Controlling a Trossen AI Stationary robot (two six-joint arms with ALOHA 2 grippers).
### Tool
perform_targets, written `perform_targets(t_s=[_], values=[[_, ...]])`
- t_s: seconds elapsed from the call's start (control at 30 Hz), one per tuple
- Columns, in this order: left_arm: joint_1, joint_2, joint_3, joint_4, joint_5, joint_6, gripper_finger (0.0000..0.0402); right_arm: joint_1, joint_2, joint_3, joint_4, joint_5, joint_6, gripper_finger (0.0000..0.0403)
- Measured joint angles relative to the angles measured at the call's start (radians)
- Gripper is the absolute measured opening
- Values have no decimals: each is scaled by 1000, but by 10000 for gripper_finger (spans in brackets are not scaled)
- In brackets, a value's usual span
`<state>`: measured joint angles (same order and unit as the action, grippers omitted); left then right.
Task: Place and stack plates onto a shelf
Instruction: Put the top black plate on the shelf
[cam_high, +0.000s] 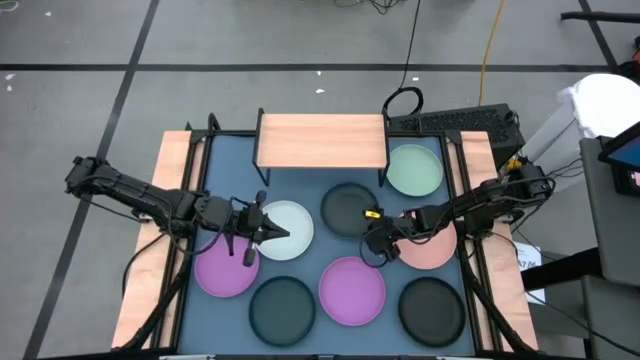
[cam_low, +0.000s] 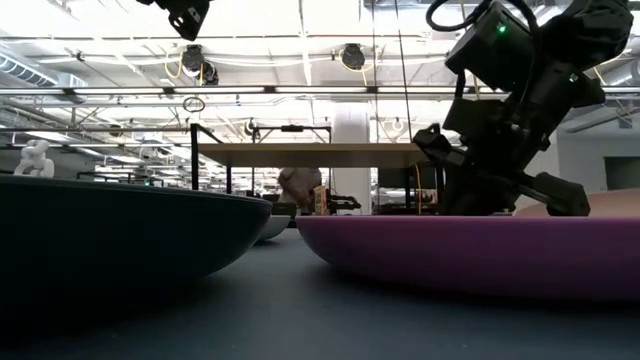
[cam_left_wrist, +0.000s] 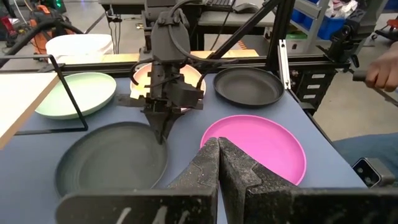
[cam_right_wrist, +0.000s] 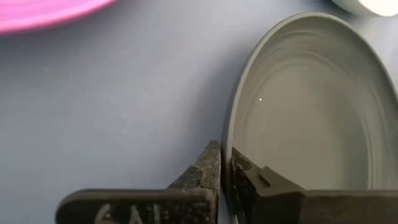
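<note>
So far the shelf stands bare, every visible plate on the desk. Right end effector pinches the rim of the central charcoal plate; left end effector, fingers together, hovers over a white plate.

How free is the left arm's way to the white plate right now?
Probably free. The left gripper already hangs over the white plate, which has nothing on it, and the right gripper is off at the central charcoal plate. The left fingers are shut, so they would need opening first.
</note>
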<state>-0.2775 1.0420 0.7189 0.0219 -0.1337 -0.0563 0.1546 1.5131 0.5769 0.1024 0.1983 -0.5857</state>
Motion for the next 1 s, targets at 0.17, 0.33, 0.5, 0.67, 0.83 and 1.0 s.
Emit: perform_targets(t_s=[0.17,0.33,0.5,0.67,0.83,1.0], values=[[0,0,0,0,0,2,4,26,0,0,-1,12,-29,3],[0,0,0,0,0,2,4,53,0,0,0,32,-28,2],[0,0,0,0,0,2,4,77,-12,0,3,68,-29,1],[0,0,0,0,0,2,4,94,-58,1,2,94,-29,1],[0,0,0,1,0,3,4,104,-118,1,0,94,-29,1],[1,0,0,2,0,8,4,105,-169,1,-5,93,-21,1]])
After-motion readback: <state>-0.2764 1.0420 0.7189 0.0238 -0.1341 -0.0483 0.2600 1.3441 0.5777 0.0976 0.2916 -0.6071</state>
